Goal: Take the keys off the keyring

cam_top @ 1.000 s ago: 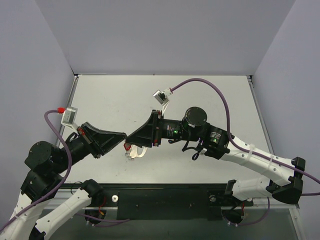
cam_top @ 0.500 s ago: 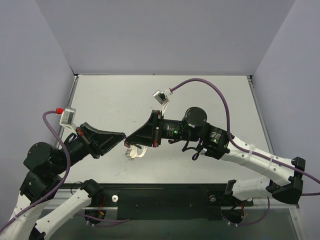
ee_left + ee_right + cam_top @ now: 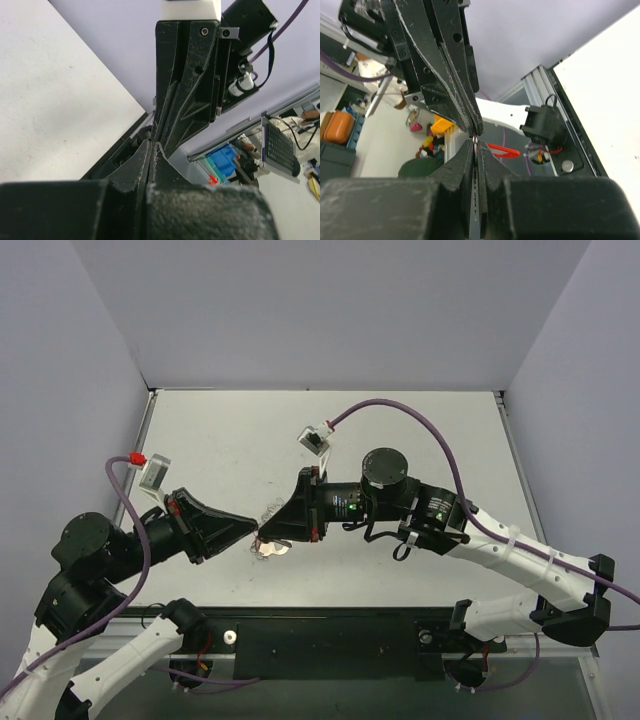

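Observation:
The keyring [image 3: 270,549] is a small silver ring hanging just under the two meeting fingertips, with the key's red head [image 3: 257,539] beside it. My left gripper [image 3: 254,531] comes in from the left and my right gripper [image 3: 263,530] from the right, tip to tip. In the right wrist view my right gripper [image 3: 476,146] is shut on a thin metal edge of the keyring [image 3: 476,141], and the key's red head [image 3: 503,149] juts out to the right. In the left wrist view my left gripper [image 3: 152,145] is shut, and the ring is hidden.
The white table [image 3: 420,430] stretches behind the arms, with grey walls on three sides. The right arm's purple cable [image 3: 420,420] loops over the table's middle. A black rail [image 3: 330,640] runs along the near edge.
Both gripper tips have dropped slightly toward the near edge and closed in on each other. The left wrist has swung right, the right wrist left. The keyring stays under the tips.

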`<state>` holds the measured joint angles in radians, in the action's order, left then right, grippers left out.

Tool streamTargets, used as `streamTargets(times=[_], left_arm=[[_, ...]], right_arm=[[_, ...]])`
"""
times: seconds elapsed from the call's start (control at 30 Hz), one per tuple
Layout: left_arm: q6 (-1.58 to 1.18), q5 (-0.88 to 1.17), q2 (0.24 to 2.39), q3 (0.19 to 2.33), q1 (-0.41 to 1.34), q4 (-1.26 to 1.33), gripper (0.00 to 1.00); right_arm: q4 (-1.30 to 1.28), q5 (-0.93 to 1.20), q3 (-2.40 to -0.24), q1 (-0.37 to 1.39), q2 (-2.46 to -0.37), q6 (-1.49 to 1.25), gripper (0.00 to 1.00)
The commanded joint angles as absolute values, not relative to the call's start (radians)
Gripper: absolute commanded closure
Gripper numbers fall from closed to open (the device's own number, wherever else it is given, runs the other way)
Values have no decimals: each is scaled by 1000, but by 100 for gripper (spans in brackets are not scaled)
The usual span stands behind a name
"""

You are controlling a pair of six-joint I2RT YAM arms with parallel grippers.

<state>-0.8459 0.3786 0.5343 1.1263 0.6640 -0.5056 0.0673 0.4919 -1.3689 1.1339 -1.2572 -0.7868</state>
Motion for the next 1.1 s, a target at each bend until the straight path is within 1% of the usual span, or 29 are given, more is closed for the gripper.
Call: streamTargets(times=[0.0, 0.17, 0.33, 0.57, 0.67, 0.73, 0.8, 0.83, 0.9, 0.97, 1.07], left_arm=[[-759, 531, 566, 1186, 666, -600, 100], [-729, 629, 584, 1177, 664, -624, 100], [-730, 667, 592, 1163, 666, -611, 100], [-793, 703, 604, 1120, 666, -488, 100], [-781, 651, 609, 1141, 666, -520, 100], [-766, 547, 606, 1172, 666, -564, 99], [-772, 474, 585, 1187, 664, -572, 85], [-778, 465, 571, 1189, 666, -560, 69], [-802, 433, 548, 1181, 666, -528, 54], [-831, 411, 523, 1161, 666, -491, 45], [-868, 367, 479, 1123, 666, -450, 44]], right_arm=[[-105, 534, -1456, 1140, -1281, -684, 100], [-173, 606, -1489, 1138, -1321, -666, 100], [-201, 638, -1516, 1140, -1342, -655, 100], [-178, 660, -1523, 1144, -1356, -666, 100], [-184, 631, -1514, 1144, -1345, -661, 100], [-186, 605, -1502, 1143, -1327, -657, 100], [-184, 566, -1483, 1140, -1303, -655, 100], [-169, 554, -1467, 1138, -1293, -663, 100], [-109, 525, -1431, 1138, -1267, -690, 100], [-39, 508, -1398, 1138, -1243, -721, 100], [28, 480, -1373, 1138, -1218, -741, 100]])
